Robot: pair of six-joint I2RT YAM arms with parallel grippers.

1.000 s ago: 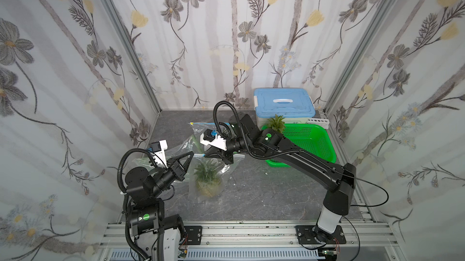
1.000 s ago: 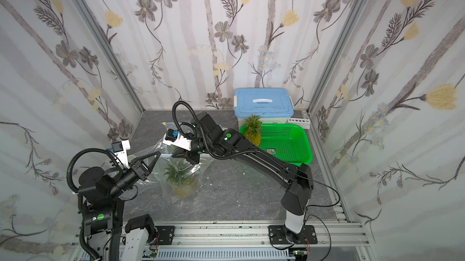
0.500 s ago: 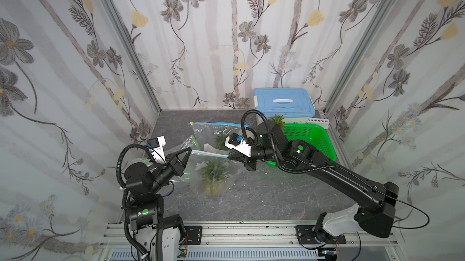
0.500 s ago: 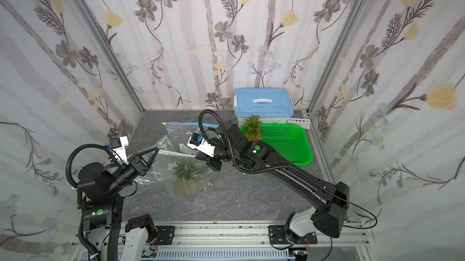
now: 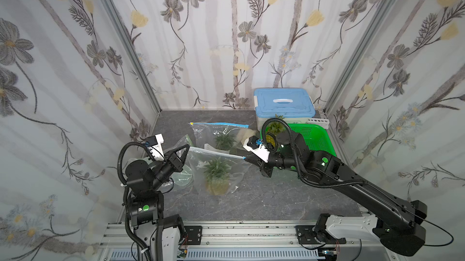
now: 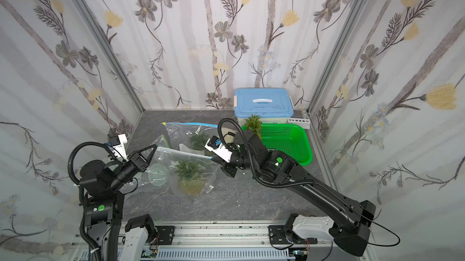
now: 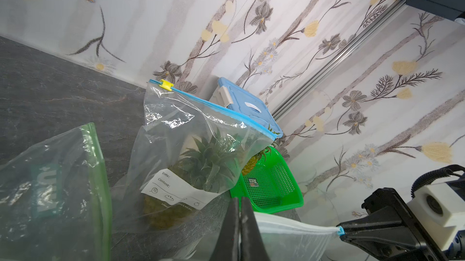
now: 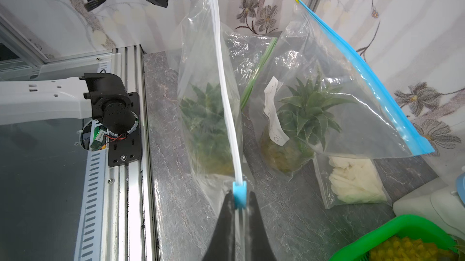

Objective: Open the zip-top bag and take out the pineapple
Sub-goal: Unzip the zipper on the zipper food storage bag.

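Pineapple (image 5: 216, 175) stands inside the zip-top bag (image 5: 235, 165), lower centre. Left gripper (image 5: 187, 146) pinches the bag's left corner; right gripper (image 5: 243, 157), clamped on the blue slider (image 8: 239, 194), has dragged it rightward since earlier. Green basket (image 5: 320, 136) behind stays put.

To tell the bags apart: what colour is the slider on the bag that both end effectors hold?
The slider is light blue; the right wrist view shows it best.
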